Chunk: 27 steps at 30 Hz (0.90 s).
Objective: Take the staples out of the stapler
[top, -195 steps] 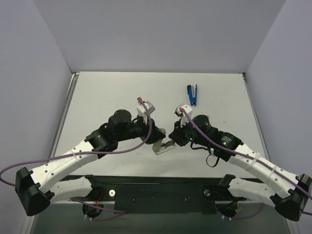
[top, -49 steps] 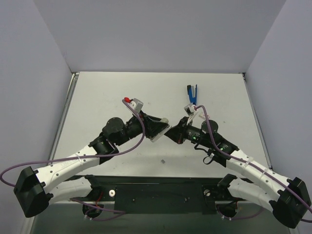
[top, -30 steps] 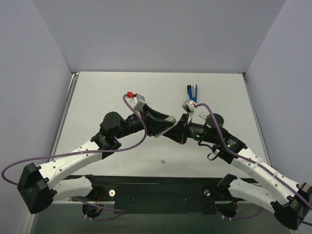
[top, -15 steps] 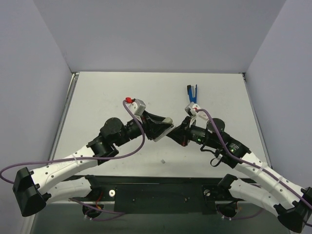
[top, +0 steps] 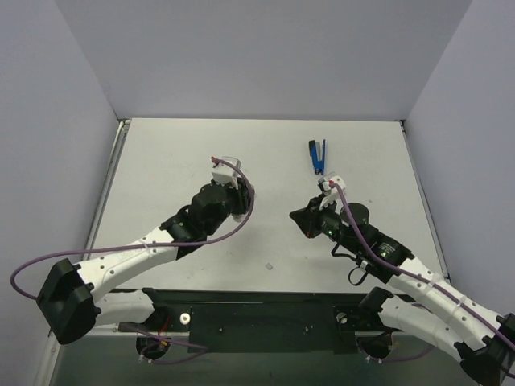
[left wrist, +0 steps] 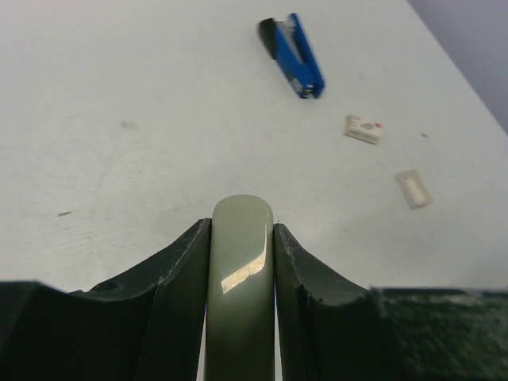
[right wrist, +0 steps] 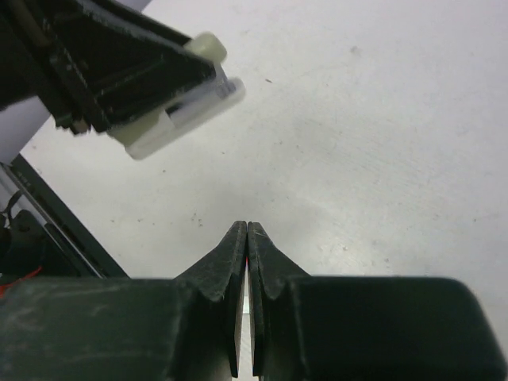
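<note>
My left gripper [left wrist: 242, 228] is shut on the pale green stapler [left wrist: 242, 278], which points at the far right of the table. From above, that gripper [top: 240, 201] sits left of centre with the stapler hidden under the wrist. The stapler's end [right wrist: 181, 111] juts out of the left fingers [right wrist: 119, 67] in the right wrist view. My right gripper [top: 296, 215] [right wrist: 248, 228] is shut and empty, a short gap right of the left one. The staples [top: 269, 265], a tiny grey speck, lie on the table nearer the front, between the two arms.
A blue stapler-like tool [top: 317, 155] [left wrist: 291, 55] lies at the back right. In the left wrist view, a small white box [left wrist: 363, 128] and a flat white rectangle [left wrist: 413, 188] lie to its right. The black base rail [top: 257, 310] runs along the front edge.
The two grippers, tip to tip a second ago, have drawn apart. The left one pulled back left with the stapler and turned; the right one backed off to the right.
</note>
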Motion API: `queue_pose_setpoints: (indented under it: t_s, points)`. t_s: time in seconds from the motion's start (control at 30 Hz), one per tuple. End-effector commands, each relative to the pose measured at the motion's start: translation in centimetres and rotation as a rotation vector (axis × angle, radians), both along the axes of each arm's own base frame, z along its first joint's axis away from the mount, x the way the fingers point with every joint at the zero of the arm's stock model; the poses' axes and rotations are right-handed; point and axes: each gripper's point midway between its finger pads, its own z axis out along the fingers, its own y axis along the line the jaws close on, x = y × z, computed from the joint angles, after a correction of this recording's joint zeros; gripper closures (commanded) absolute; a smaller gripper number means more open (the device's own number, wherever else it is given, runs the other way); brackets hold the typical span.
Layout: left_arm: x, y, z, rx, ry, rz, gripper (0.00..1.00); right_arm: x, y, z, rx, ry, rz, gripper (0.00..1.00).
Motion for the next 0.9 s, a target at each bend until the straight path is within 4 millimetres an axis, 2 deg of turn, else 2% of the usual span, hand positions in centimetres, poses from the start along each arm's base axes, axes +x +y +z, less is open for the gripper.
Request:
queue_pose_setpoints:
  t_s: [0.0,0.03,0.17,0.3,0.5,0.53,0.67,0.83,0.87]
  points:
    - [5.6,3.7,-0.4,-0.023,0.009,0.216,1.0,1.1,-0.5,-2.8,-0.034,0.066,-0.082,1.0]
    - [6.7,4.5,-1.7,-0.004,0.03,0.251,1.0,1.2,-0.4,-2.9,-0.027,0.072,-0.08,1.0]
    - [10.3,5.3,-3.9,0.045,0.052,0.327,1.0,1.3,0.3,-4.4,-0.043,0.12,-0.072,1.0]
    - [14.2,6.1,-5.0,0.13,0.05,0.398,1.0,1.0,0.6,-5.5,-0.072,0.156,-0.076,1.0]
    - [19.5,9.3,-7.5,0.181,0.086,0.442,1.0,0.9,0.3,-6.0,-0.095,0.168,-0.097,1.0]
    - [20.3,10.3,-7.7,0.179,0.1,0.454,1.0,0.8,0.3,-6.1,-0.099,0.173,-0.096,1.0]
    - [23.5,11.9,-9.3,0.2,0.154,0.458,1.0,0.8,0.4,-6.6,-0.105,0.186,-0.096,1.0]
    - [25.8,14.7,-12.0,0.246,0.225,0.49,1.0,1.2,0.0,-6.7,-0.118,0.182,-0.123,1.0]
    - [26.2,14.8,-12.5,0.244,0.237,0.485,1.0,1.1,0.0,-6.6,-0.118,0.18,-0.122,1.0]
